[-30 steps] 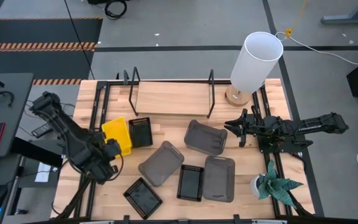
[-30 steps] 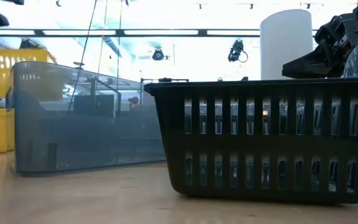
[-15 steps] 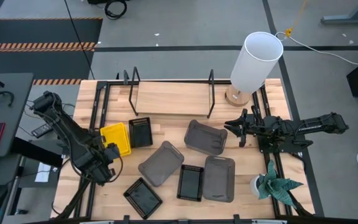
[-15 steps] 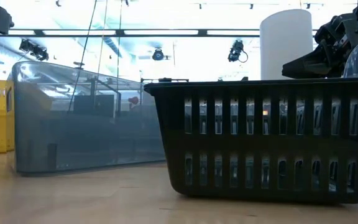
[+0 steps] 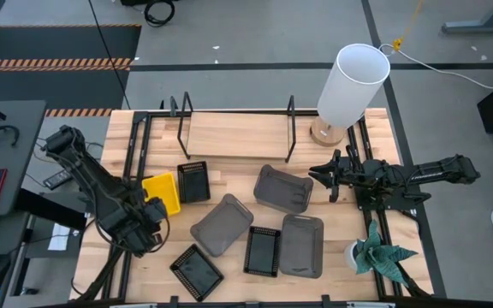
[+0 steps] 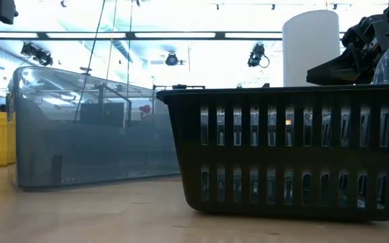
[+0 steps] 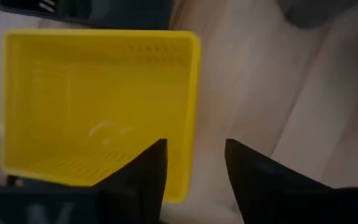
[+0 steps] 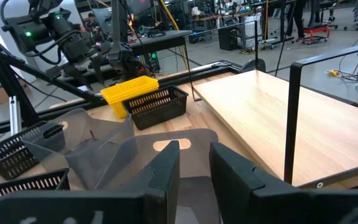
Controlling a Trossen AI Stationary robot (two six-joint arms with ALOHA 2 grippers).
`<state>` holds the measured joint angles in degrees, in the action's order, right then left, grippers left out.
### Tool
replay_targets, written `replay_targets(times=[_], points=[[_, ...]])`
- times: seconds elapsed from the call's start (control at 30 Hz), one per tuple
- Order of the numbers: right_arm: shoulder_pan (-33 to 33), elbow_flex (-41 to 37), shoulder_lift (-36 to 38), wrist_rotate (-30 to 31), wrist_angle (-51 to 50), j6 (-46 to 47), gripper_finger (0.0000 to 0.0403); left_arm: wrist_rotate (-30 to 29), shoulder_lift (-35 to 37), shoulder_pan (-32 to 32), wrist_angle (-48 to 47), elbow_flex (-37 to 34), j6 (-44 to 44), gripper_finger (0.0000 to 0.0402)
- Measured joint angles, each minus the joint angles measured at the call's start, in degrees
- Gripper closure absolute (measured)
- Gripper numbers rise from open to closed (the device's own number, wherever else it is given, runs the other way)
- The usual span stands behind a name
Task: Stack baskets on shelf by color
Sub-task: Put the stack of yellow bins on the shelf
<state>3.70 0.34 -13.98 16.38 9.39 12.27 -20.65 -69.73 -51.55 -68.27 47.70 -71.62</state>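
The yellow basket (image 5: 161, 192) sits in another yellow basket on the table at the left, next to a black mesh basket (image 5: 193, 181). My left gripper (image 7: 194, 149) hangs open just above the yellow basket's near rim (image 7: 188, 112), one finger over the inside and one outside, touching nothing. Other grey baskets (image 5: 222, 224) and black mesh baskets (image 5: 263, 251) rest on the table's middle. The shelf (image 5: 234, 135) stands at the far edge. My right gripper (image 5: 325, 181) hovers high beside a grey basket (image 5: 282, 188), its fingers (image 8: 166, 168) a narrow gap apart and holding nothing.
A white lamp (image 5: 349, 85) stands at the far right corner and a small potted plant (image 5: 379, 257) at the near right. A third grey basket (image 5: 301, 245) and a black mesh one (image 5: 196, 272) lie near the front edge. Bare wood shows between the baskets and the shelf.
My left gripper has come down toward the table's near left with the yellow basket, which was raised and tilted and now sits in another yellow basket on the table. The gripper has then opened and let go of it.
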Motion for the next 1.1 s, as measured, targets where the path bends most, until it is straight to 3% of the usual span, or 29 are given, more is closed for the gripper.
replay_targets(times=[0.37, 0.57, 0.83, 1.1], points=[[0.0, 0.0, 0.0, 0.0, 0.0, 0.0, 0.0310, -1.2, 0.0, 2.0, 6.7, -7.9, 1.9, 0.0256], [0.0, 0.0, 0.0, 0.0, 0.0, 0.0, 0.0310, 2.6, 0.0, 4.6, 14.2, -11.7, 6.6, 0.0277], [0.0, 0.0, 0.0, 0.0, 0.0, 0.0, 0.0310, 5.3, 0.0, 6.7, 14.3, -11.8, 9.2, 0.0381], [0.0, 0.0, 0.0, 0.0, 0.0, 0.0, 0.0310, 8.0, -0.1, 8.2, 7.2, -5.5, 12.1, 0.0381]])
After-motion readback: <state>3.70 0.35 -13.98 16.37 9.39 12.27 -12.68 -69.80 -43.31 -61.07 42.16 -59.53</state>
